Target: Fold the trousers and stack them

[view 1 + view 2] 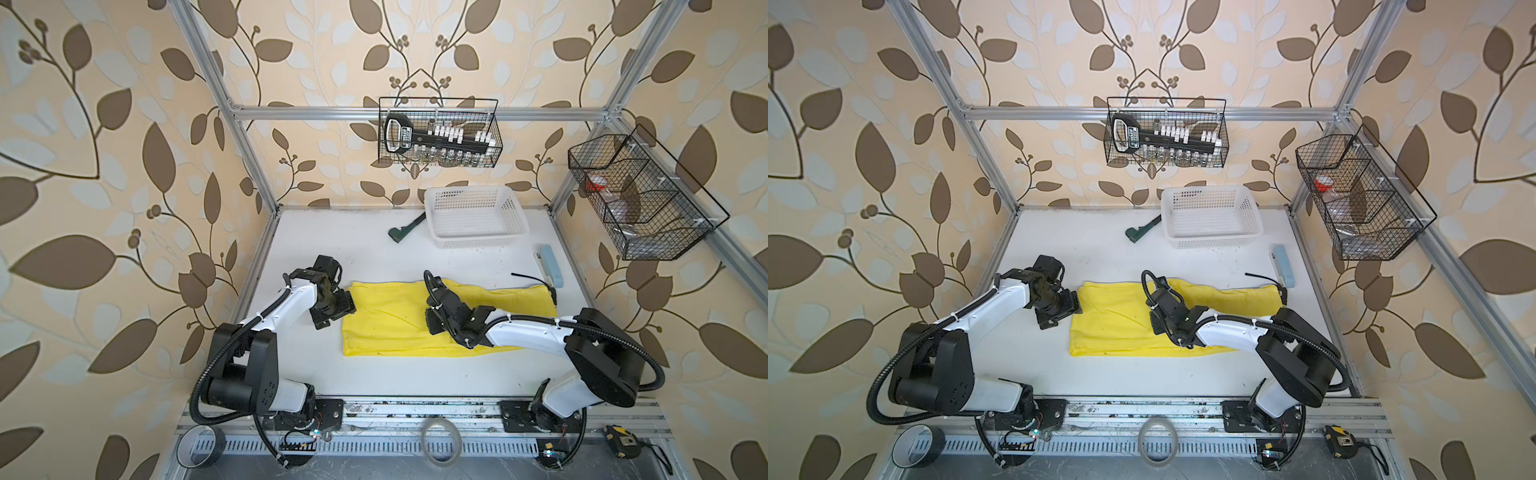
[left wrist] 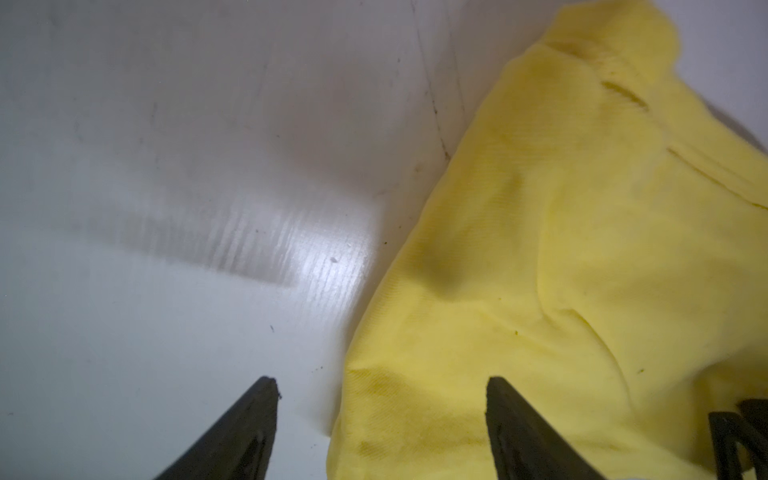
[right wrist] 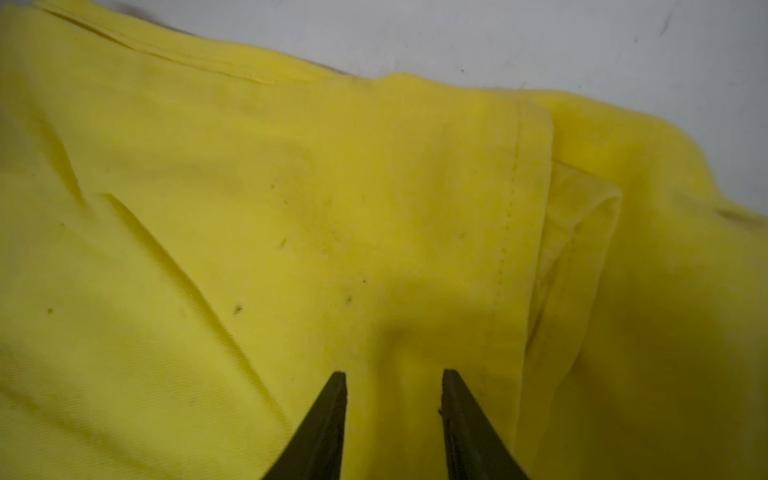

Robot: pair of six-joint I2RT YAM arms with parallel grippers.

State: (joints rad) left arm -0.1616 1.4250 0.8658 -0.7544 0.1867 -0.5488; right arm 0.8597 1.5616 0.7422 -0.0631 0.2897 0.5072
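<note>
Left side first: my left fingers were spread wide at the left edge of the trousers, one over the bare table, the other over the cloth, gripping nothing. The trousers lay flat mid-table, long way across, broad at the left and narrower toward the right. Moving right, the right wrist view showed a stitched hem lying on top of the cloth, so I judged one fold was already in. My right fingers hovered over the middle of the fabric, parted a little, with no cloth pinched between them. Back right, the white basket sat well apart. By my reckoning we were partway: the bundle looked too long, more folding was owed, and stacking hadn't begun.
</note>
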